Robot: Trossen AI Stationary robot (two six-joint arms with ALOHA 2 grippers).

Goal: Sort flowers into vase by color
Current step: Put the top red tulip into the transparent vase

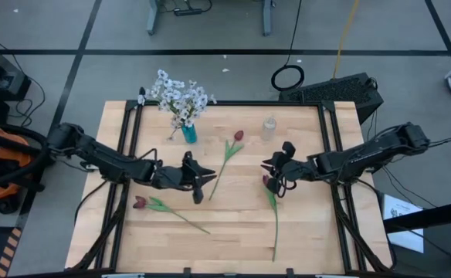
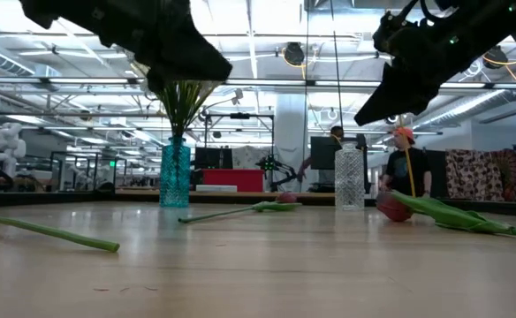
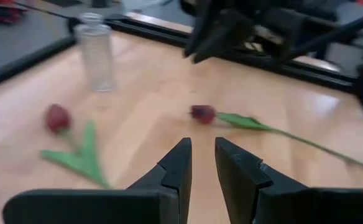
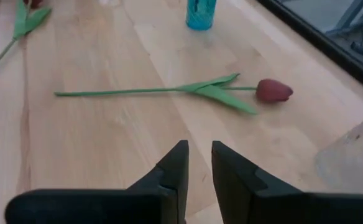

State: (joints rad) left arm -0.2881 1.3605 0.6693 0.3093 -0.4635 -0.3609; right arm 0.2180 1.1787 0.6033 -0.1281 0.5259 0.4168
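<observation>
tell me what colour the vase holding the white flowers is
Teal blue vase, clearest in the low view.

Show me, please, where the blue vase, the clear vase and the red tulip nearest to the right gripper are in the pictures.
blue vase (image 1: 189,133): high view, on its blue glass body under the white blossoms.
clear vase (image 1: 269,127): high view, on its glass body.
red tulip (image 1: 268,181): high view, on its dark red bud beside the right gripper (image 1: 269,164).

teal vase | clear vase | tulip on table

Left gripper and right gripper both hover mid-table facing each other, fingers slightly parted, holding nothing.
</observation>
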